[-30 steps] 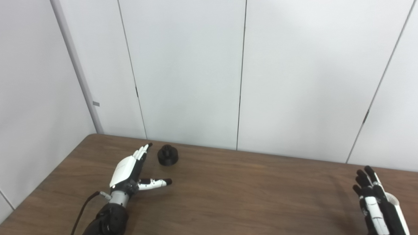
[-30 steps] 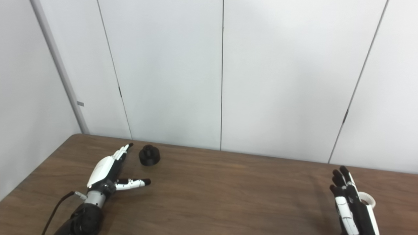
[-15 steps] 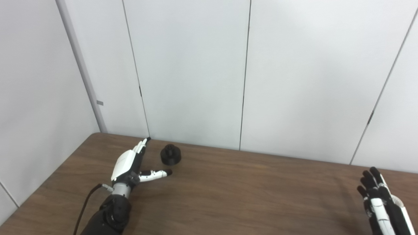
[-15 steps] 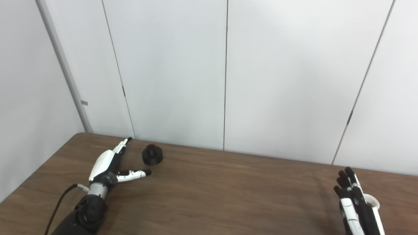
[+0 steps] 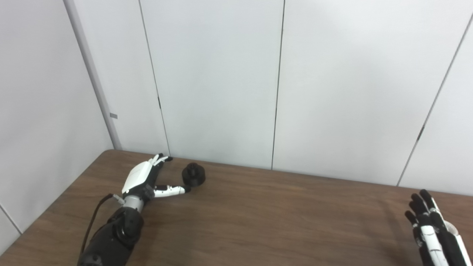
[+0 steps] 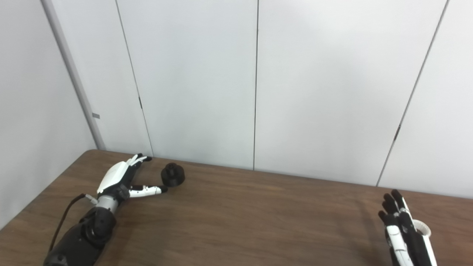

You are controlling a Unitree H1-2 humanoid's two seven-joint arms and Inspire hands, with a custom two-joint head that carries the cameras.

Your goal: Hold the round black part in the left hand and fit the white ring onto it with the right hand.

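The round black part (image 5: 193,175) stands on the brown table (image 5: 258,210) near its far left edge. My left hand (image 5: 142,179) lies open just left of it, fingers bent toward the part and the thumb tip close to its base. Whether the thumb touches the part I cannot tell. At the right edge my right hand (image 6: 404,231) is open, fingers pointing up. The white ring (image 6: 422,227) sits on the table right behind it, mostly hidden by the fingers.
White wall panels (image 5: 221,81) rise directly behind the table's far edge, a short way past the black part. A black cable (image 5: 94,221) runs along my left forearm.
My left hand has moved farther forward and its fingers have begun to curl toward the black part. The camera shifted slightly early on. The right hand has barely moved.
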